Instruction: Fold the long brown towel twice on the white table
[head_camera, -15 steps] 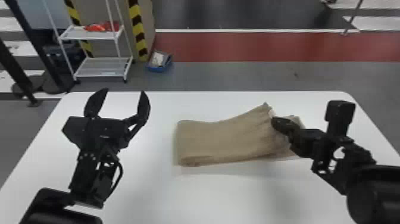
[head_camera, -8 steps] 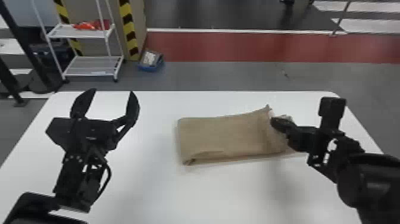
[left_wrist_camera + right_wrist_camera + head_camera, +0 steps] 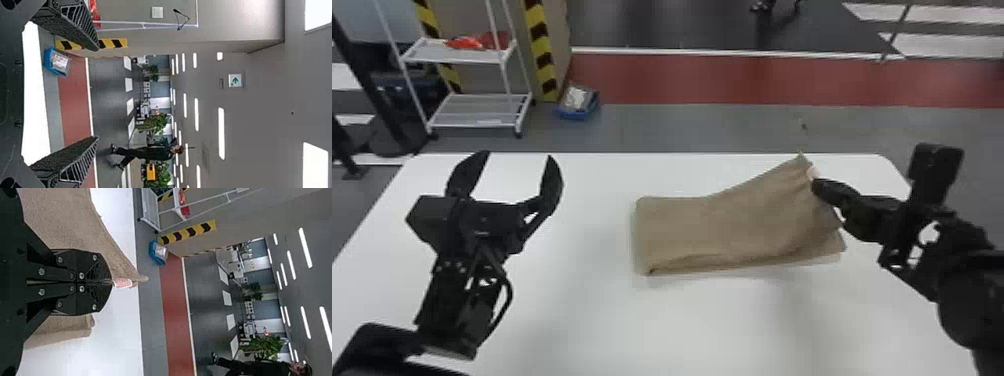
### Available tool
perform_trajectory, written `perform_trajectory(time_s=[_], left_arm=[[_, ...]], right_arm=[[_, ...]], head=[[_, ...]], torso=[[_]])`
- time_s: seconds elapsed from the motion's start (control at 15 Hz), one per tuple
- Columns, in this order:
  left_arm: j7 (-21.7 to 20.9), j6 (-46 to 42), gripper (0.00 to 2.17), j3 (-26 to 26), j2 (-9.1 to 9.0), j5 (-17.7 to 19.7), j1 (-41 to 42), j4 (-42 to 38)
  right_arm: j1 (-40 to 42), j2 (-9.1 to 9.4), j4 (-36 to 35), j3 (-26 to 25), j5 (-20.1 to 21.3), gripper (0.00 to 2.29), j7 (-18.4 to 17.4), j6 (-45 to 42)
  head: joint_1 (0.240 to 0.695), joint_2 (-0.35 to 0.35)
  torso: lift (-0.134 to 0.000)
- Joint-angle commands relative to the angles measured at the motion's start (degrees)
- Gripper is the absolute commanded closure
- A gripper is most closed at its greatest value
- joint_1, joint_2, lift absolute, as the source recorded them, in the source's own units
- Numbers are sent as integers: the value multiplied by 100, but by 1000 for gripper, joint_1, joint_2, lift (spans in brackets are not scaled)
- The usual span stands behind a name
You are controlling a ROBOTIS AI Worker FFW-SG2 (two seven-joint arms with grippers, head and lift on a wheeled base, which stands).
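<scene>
The brown towel (image 3: 722, 225) lies folded in layers on the white table (image 3: 592, 320), its right end lifted into a raised corner. At that end is my right gripper (image 3: 819, 186); in the right wrist view the gripper (image 3: 111, 282) is shut on the towel (image 3: 62, 219) edge beside a small white tag with red marks. A lower layer rests on the table under it. To the left of the towel, my left gripper (image 3: 514, 160) stands open above the table with nothing between its fingers. The left wrist view shows the same gripper (image 3: 98, 94) spread wide.
Beyond the table's far edge stand a white shelf rack (image 3: 467, 110) and a blue box (image 3: 578, 102) on the floor. Bare tabletop lies between the left gripper and the towel, and in front of the towel.
The right gripper has raised the towel's right end a little. The head view has shifted: the scene slid left. The left gripper stays open.
</scene>
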Motion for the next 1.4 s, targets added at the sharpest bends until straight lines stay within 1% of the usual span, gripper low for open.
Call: perform_trajectory(time_s=[0.0, 0.13, 0.2, 0.27, 0.4, 0.47, 0.6, 0.73, 0.87, 1.0, 1.07, 1.13, 1.2, 1.27, 1.33], left_arm=[[-23, -14, 90, -29, 0, 0, -23, 17], [-23, 4, 90, -56, -8, -26, -32, 34], [-23, 4, 90, -56, -8, -26, -41, 43], [-23, 21, 90, -56, -8, -26, -50, 43], [-14, 21, 90, -47, 0, -35, -41, 43], [-14, 21, 90, -29, 0, -35, -32, 34], [-14, 21, 90, -3, 0, -44, 20, -1], [-23, 21, 90, 15, 9, -53, 56, -36], [-32, 21, 90, 15, 9, -70, 47, -18], [-32, 21, 90, -3, 9, -79, 47, -1], [-32, 21, 90, -3, 9, -88, 47, 17], [-32, 4, 90, -3, 18, -88, 47, 26], [-23, 4, 90, -3, 9, -88, 47, 26], [-23, -14, 87, -12, 9, -88, 47, 26], [-23, -67, 87, -29, 9, -88, 47, 17]], right_arm=[[-94, -92, 690, 137, 183, 1507, 20, -219], [-156, -74, 1050, 181, 210, 1507, 20, -465], [-156, -74, 1015, 172, 166, 1507, 20, -465], [-112, -83, 883, 119, 87, 1507, 20, -465], [-15, -74, 391, -83, -98, 1507, 20, -395], [-7, -92, 277, -197, -168, 1507, 20, -307], [-59, -109, 215, -364, -168, 1507, 28, -26], [-94, -153, 347, -347, -27, 1507, 46, 44], [-68, -144, 619, -312, 60, 1507, 46, -8], [-103, -153, 786, -303, 245, 1504, 37, -96], [-103, -153, 813, -294, 280, 1382, 2, -167], [-103, -153, 804, -294, 289, 751, -42, -219], [-33, -153, 786, -329, 289, 93, -104, -553], [55, -153, 769, -382, 289, -1, -165, -887], [178, -144, 734, -470, 254, -1, -183, -1151]], head=[[688, -66], [695, -75], [695, -79], [695, -80], [695, -81], [695, -82], [693, -90], [690, -101], [695, -111], [695, -113], [695, -116], [695, -120], [695, -123], [695, -129], [695, -133]], torso=[[-123], [-123], [-123], [-123], [-123], [-123], [-123], [-123], [-123], [-123], [-123], [-123], [-123], [-123], [-123]])
